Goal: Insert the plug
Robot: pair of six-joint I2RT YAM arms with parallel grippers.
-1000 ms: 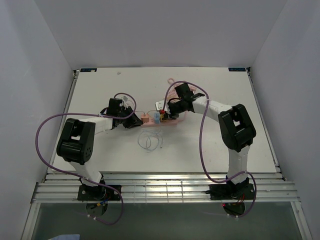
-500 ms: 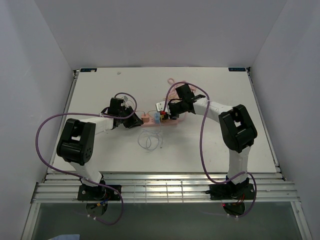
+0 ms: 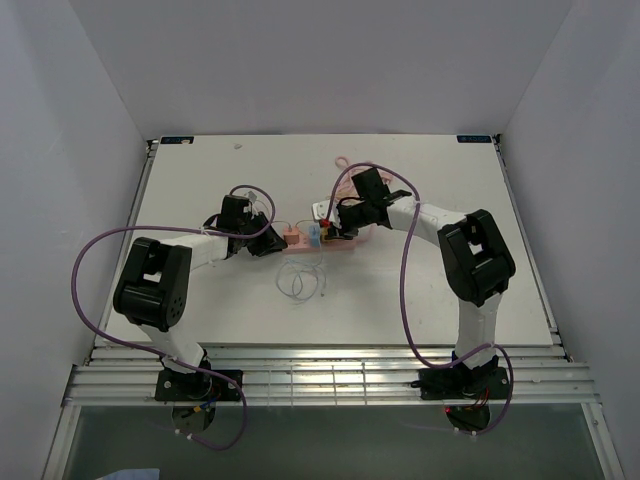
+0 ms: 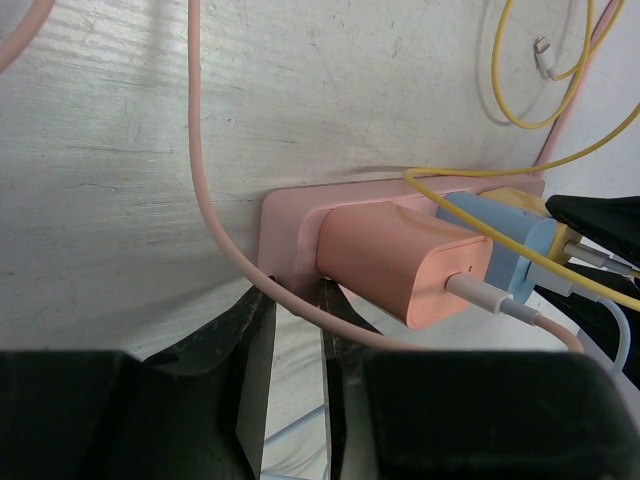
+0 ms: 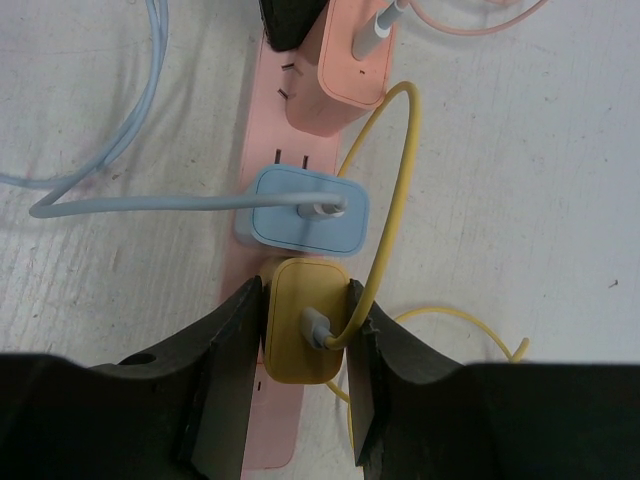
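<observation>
The yellow plug (image 5: 303, 322) on a pink power strip (image 5: 283, 100), within the right gripper (image 5: 303, 302), blue plug (image 5: 305, 212) alongside.

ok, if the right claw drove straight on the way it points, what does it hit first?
The yellow plug, already between the fingers of the right claw; a push would likely press it into the pink power strip. The blue plug lies just beyond, but depth is unclear.

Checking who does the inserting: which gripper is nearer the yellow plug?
Right. The right gripper clasps the yellow plug; the left gripper holds the strip's far end, beyond the pink plug.
</observation>
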